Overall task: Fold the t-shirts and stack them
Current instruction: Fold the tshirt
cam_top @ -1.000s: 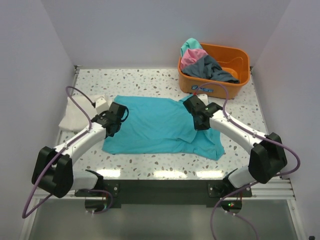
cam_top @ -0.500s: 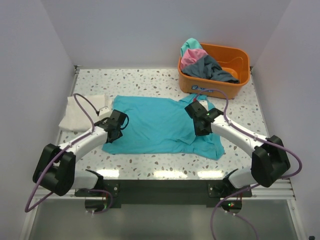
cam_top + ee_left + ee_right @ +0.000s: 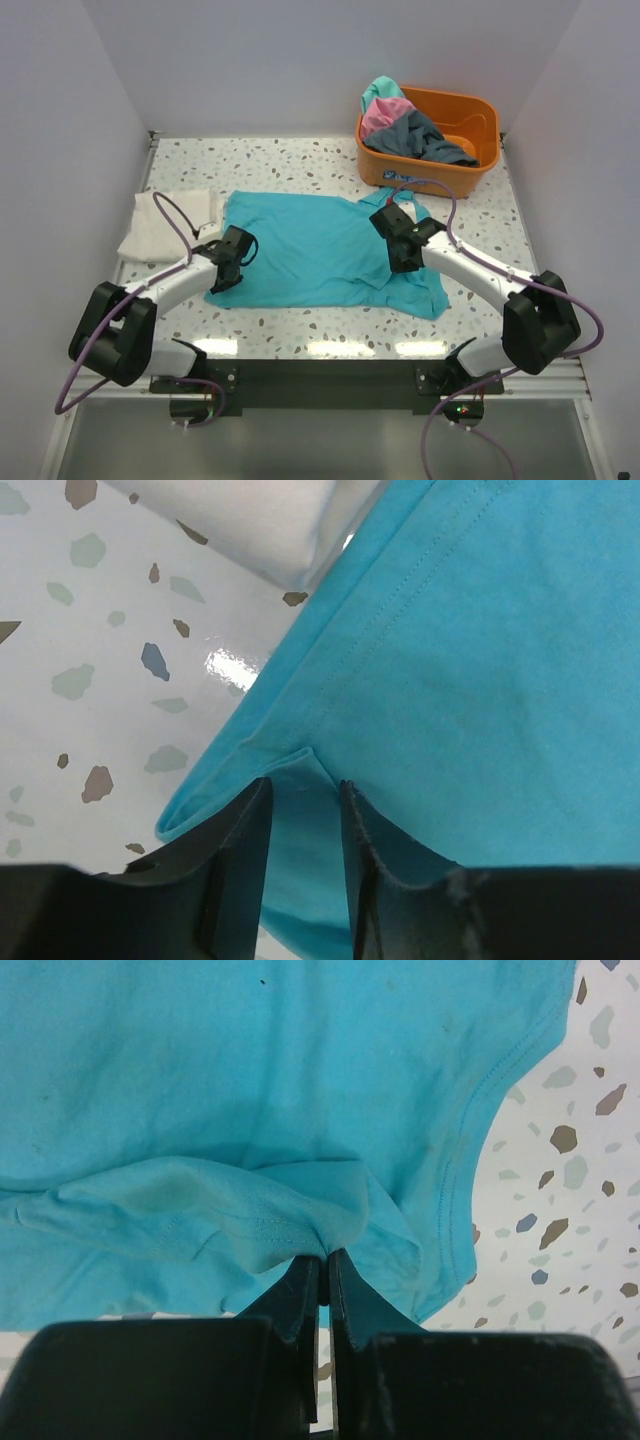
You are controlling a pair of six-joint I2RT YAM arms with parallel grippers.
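A teal t-shirt [image 3: 320, 250] lies spread on the table, and it also shows in the left wrist view [image 3: 480, 680] and the right wrist view [image 3: 250, 1080]. My left gripper [image 3: 226, 272] is at its left edge. Its jaws [image 3: 303, 790] stand apart over a small fold of the hem. My right gripper [image 3: 400, 255] is at the shirt's right side, shut [image 3: 322, 1257] on a pinched ridge of teal cloth. A folded cream-white shirt [image 3: 170, 222] lies at the far left, and its edge shows in the left wrist view [image 3: 250, 520]. Pink [image 3: 385, 115], dark grey [image 3: 425, 135] and teal [image 3: 380, 92] shirts lie in the tub.
The orange plastic tub [image 3: 480, 105] stands at the back right, close behind the right arm. The terrazzo table [image 3: 300, 160] has walls at the left, right and back. A black rail runs along the near edge.
My left gripper has moved toward the near edge along the shirt's left side. My right gripper has shifted slightly nearer, still on the teal cloth.
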